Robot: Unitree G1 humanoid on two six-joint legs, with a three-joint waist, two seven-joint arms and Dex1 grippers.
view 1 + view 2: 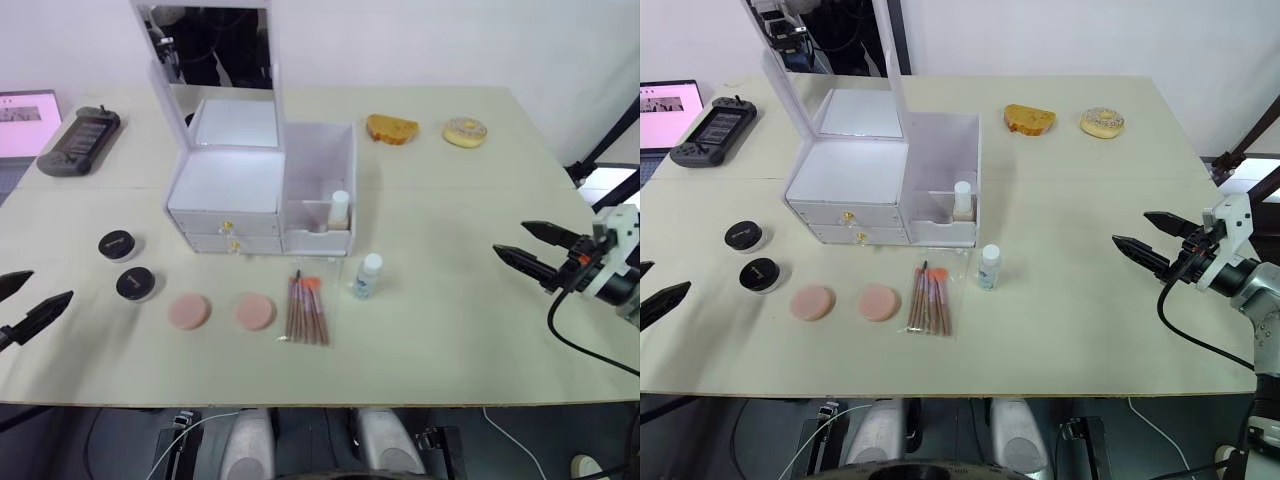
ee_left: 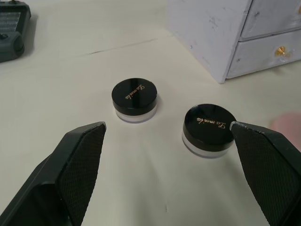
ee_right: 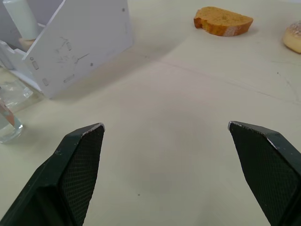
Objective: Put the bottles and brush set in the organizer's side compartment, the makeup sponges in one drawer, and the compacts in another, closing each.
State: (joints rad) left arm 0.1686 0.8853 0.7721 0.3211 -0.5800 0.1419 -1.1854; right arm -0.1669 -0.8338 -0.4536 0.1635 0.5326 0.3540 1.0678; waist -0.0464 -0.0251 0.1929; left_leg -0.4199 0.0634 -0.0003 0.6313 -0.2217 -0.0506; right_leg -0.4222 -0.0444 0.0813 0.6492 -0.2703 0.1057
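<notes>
The white organizer (image 1: pixel 228 190) stands mid-table with its mirror lid up and both drawers shut. One bottle (image 1: pixel 339 209) stands in its side compartment (image 1: pixel 322 160). A second bottle (image 1: pixel 367 276) stands on the table in front, beside the brush set (image 1: pixel 307 309). Two pink makeup sponges (image 1: pixel 188 311) (image 1: pixel 254 311) lie left of the brushes. Two black-lidded compacts (image 1: pixel 117 245) (image 1: pixel 135 284) sit further left. My left gripper (image 1: pixel 22 302) is open at the left edge, facing the compacts (image 2: pixel 134 99) (image 2: pixel 208 129). My right gripper (image 1: pixel 530 247) is open at the far right, empty.
A slice of bread (image 1: pixel 391 129) and a doughnut (image 1: pixel 464 132) lie at the back right. A dark handheld console (image 1: pixel 79 140) and a lit screen (image 1: pixel 28 122) sit at the back left. A black cable (image 1: pixel 580 340) hangs by my right arm.
</notes>
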